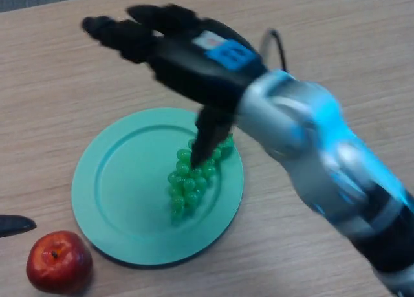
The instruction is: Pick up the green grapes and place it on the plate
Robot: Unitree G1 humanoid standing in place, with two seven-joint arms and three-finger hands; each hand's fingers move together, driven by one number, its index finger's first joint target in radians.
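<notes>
1. Close to me, below my left hand, one red apple (58,261) sits on the table (323,25) just off the plate's (110,180) rim.
2. A bit of my left hand (13,225) shows at the edge; I cannot tell if it is open.
3. One bunch of green grapes (191,180) lies on the one plate, under my thumb, which points down at it.
4. My right fingers are spread out, holding nothing, above the plate's far rim. Bare table lies past them.
</notes>
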